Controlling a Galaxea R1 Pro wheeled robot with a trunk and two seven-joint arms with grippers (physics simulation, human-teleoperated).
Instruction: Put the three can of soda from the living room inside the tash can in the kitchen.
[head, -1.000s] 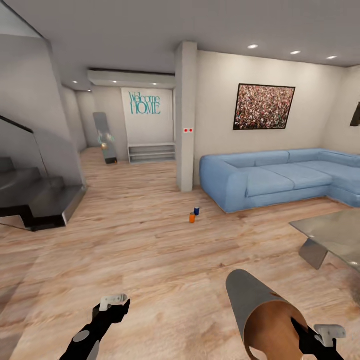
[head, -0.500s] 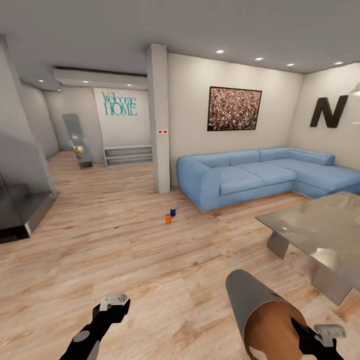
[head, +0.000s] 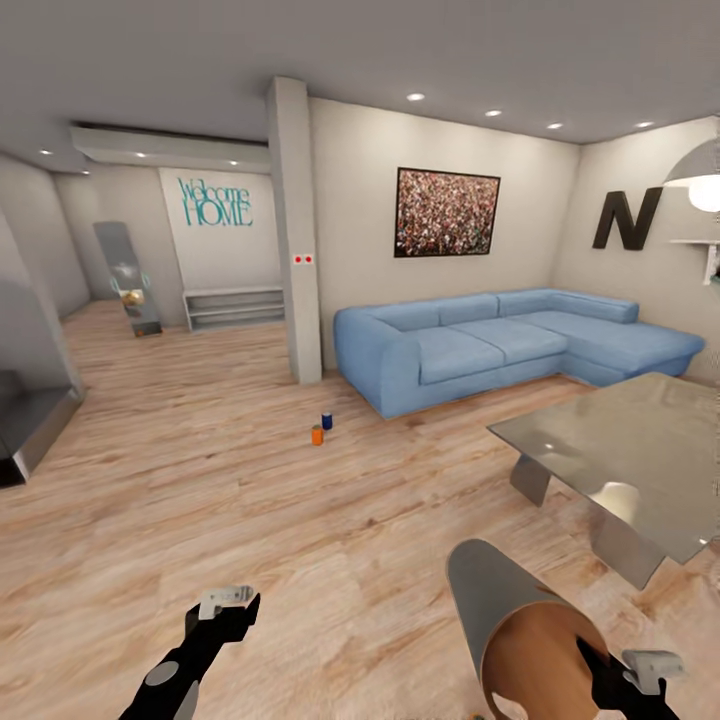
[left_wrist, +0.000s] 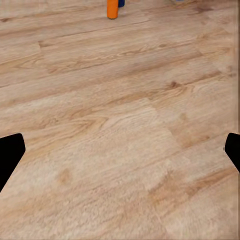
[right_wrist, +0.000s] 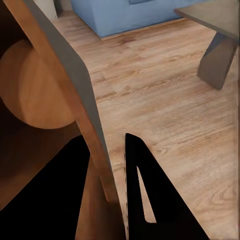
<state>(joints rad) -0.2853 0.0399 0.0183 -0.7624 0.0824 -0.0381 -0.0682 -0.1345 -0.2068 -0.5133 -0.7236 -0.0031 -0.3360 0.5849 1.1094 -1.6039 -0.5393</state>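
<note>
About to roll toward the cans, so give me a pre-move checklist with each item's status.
1. Bin held: ok. The right gripper is clamped on the wall of the trash can.
2. Left gripper free for picking: ok, open over bare floor.
3. Cans located: not ok. One orange can and the blue can stand on the floor; a third is not spotted.
4. Path to them: ok, open wooden floor ahead.
5. Glass table clearance on the right: ok, the table is off the path to the cans.
</note>
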